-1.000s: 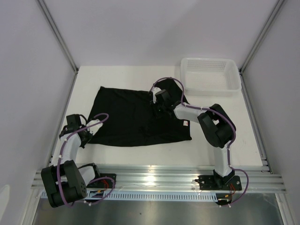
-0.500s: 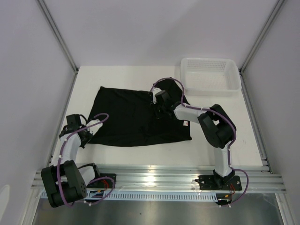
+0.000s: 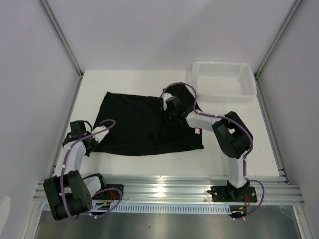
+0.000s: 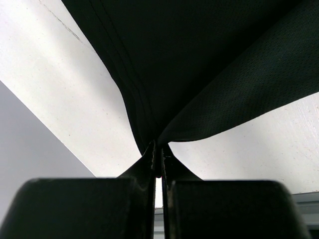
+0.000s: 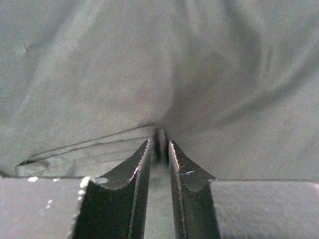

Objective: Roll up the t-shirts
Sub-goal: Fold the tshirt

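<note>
Top external view has the black t-shirt spread flat on the surface, nearer me than the white basket and off to its left, one sleeve just beside the basket's corner; I judge nothing rolled yet. My left gripper is clamped tight on the shirt corner farthest from the basket, with only a thin lip of cloth between the jaws; a hard pull could slide that lip out and lose the corner. My right gripper sits on the shirt at the end nearer the basket, jaws a narrow slit apart, tips pressed into puckered fabric; I cannot tell whether it has a real pinch or only rests on the cloth. If it has none, the roll would be driven from one end alone and come out skewed; if it has caught the layers unevenly, the cloth may bunch; a drag toward the basket could snag the sleeve on it.
</note>
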Available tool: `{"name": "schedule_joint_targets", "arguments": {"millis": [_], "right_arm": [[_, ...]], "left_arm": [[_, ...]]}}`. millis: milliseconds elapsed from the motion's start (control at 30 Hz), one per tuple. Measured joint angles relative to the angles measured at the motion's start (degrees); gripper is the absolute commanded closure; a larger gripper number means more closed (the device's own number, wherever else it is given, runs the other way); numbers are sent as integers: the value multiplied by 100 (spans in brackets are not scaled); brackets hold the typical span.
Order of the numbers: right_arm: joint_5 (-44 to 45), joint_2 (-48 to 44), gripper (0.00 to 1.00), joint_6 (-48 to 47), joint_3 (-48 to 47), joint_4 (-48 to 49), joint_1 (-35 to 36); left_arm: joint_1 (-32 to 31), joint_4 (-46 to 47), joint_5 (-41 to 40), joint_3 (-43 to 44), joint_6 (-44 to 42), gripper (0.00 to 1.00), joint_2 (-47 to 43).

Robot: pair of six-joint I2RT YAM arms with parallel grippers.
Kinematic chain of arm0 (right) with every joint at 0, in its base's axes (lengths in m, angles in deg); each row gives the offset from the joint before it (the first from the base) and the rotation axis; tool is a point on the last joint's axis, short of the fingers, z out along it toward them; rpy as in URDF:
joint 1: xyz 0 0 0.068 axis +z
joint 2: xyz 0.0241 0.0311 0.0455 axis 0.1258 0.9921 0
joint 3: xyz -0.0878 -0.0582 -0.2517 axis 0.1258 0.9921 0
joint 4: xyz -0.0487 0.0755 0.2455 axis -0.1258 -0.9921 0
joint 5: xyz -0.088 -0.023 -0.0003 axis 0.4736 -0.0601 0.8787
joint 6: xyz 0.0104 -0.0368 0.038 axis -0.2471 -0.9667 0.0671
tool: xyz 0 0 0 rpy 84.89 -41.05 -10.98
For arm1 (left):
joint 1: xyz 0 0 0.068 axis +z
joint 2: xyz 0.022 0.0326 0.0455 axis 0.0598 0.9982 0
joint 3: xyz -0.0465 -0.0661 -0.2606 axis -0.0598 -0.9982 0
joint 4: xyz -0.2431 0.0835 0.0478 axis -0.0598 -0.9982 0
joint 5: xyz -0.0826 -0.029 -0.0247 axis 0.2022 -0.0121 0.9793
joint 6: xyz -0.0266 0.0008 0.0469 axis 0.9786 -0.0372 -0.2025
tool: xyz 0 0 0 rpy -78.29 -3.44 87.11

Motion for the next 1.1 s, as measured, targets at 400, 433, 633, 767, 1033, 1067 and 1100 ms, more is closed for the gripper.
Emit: {"name": "schedule_joint_targets", "arguments": {"millis": [400, 433, 633, 767, 1033, 1067, 1100], "right_arm": [[-39, -9, 100, 39, 83, 15, -2], [-37, -24, 100, 48, 127, 11, -2], [26, -247, 100, 76, 348, -9, -2], [184, -675, 100, 81, 584, -9, -2], [651, -2079, 100, 122, 1353, -42, -42], [678, -2251, 100, 131, 1462, -48, -57], [723, -2514, 100, 140, 1622, -70, -92]], "left_arm": [[0, -20, 0, 7, 0, 99, 0], [0, -26, 0, 9, 2, 99, 0], [0, -90, 28, 90, 28, 99, -37], [0, -157, 96, 162, 57, 99, -175], [-33, -264, 129, 498, 57, 99, -66], [-48, -289, 129, 568, 57, 99, -37], [-70, -299, 131, 634, 57, 99, -13]]}}
